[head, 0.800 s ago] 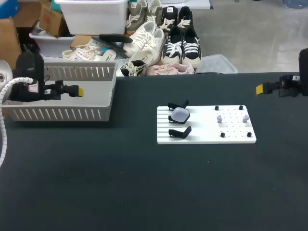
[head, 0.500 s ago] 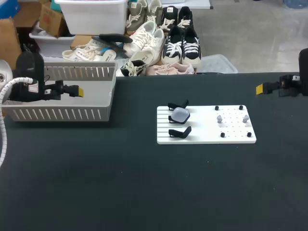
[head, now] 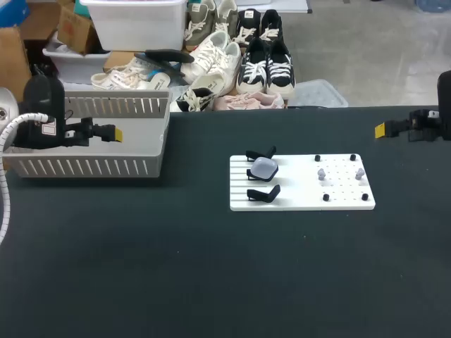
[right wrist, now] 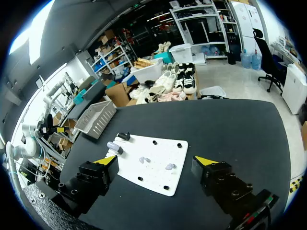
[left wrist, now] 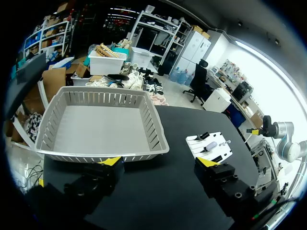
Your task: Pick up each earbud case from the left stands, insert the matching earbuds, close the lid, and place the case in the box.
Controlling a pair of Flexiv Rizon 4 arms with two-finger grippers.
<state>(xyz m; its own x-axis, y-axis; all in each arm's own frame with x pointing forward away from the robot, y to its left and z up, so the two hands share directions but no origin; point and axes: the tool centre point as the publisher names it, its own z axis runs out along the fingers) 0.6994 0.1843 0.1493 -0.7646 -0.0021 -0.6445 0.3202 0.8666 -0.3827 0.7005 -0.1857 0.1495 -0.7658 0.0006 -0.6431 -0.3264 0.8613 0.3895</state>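
While both arms hang at opposite sides of the counter, the white board lies between them, within reach of either, I judge. One pale, translucent earbud case sits among the black stands at the board's left end. Two small earbuds rest among the pegs at its right end. My left claw hovers by the slatted box, fingers apart and empty, probably because cases end up there. My right claw, likewise apart and empty, hangs near the counter's right edge, on the earbuds' side.
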